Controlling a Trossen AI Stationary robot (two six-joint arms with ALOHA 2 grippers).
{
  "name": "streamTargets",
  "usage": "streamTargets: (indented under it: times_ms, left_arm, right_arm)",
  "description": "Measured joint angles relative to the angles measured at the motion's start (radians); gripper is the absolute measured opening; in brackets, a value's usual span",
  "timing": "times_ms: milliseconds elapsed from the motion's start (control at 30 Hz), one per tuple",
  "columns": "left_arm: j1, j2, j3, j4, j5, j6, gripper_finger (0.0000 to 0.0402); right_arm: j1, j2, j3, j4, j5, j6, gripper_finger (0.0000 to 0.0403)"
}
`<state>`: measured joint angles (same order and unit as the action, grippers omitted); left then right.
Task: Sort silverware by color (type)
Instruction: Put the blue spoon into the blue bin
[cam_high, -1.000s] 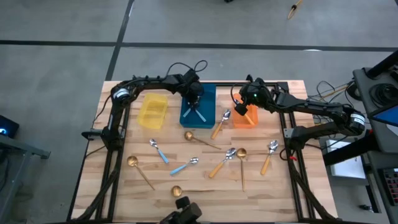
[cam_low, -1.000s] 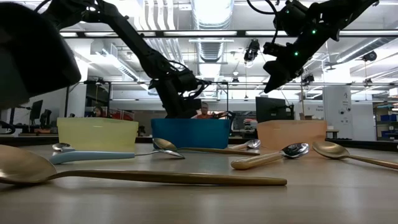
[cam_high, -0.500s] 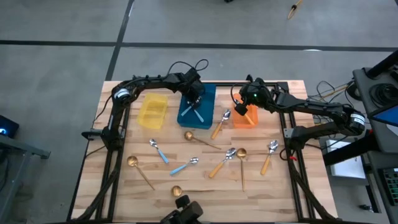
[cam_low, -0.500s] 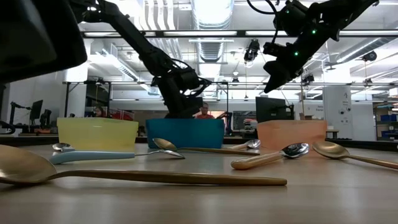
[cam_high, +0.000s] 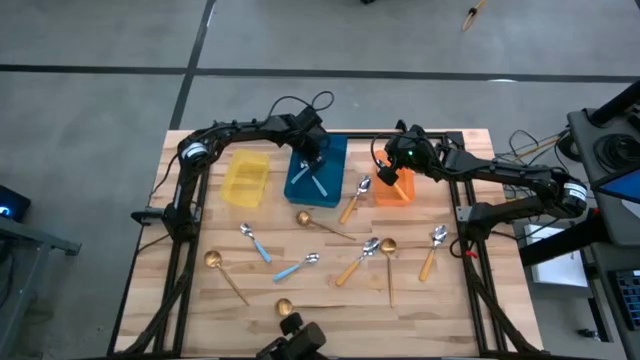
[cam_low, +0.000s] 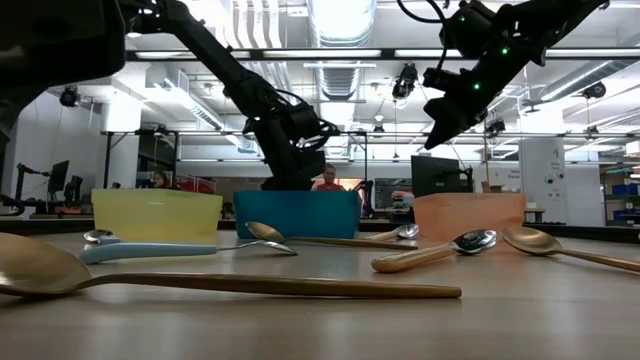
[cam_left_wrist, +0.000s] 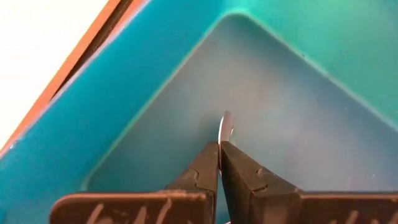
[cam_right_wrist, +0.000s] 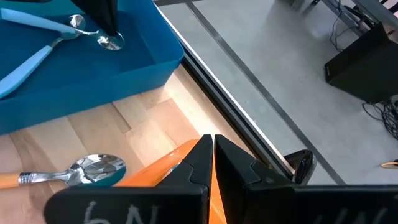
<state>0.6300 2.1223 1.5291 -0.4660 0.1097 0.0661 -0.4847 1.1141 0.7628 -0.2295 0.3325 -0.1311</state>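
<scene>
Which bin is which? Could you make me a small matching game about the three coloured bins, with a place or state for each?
Things:
1. yellow bin
2. blue bin
3. orange bin

Places or states:
A. the right gripper hangs over its edge
B. holds two crossed blue-handled spoons
C. leftmost in the row, seen from above

Pairs: 1-C, 2-B, 3-A

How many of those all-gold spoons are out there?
4 gold spoons: one near-left, one mid-table just before the blue bin, one right of centre, one at the near edge, its handle pointing right past a dark mount. None show in the bins.
</scene>
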Motion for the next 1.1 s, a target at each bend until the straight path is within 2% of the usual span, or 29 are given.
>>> streamTargets:
  times_ms: [267,400,700,833,1100]
  left_arm:
    - [0.000,-0.014,0.000,0.002,0.004,-0.042,0.0001]
    - [0.000,-0.027,0.001,0.003,0.041,-0.066,0.0000]
    - [0.000,-0.045,0.002,0.055,0.065,-0.214,0.0000]
    - [-0.001,-0.046,0.002,0.057,0.065,-0.220,0.0000]
    - [-0.005,-0.073,0.044,-0.165,0.075,-0.084,0.0000]
  right_arm:
    - [0.000,0.000,0.000,-0.001,0.000,0.000,0.0009]
    - [0.000,0.000,0.000,-0.002,0.000,0.000,0.0009]
    - [0.000,0.000,0.000,-0.003,0.000,0.000,0.0009]
    - [0.000,0.000,0.000,-0.005,0.000,0.000,0.0009]
    - [0.000,0.000,0.000,-0.006,0.000,0.000,0.0009]
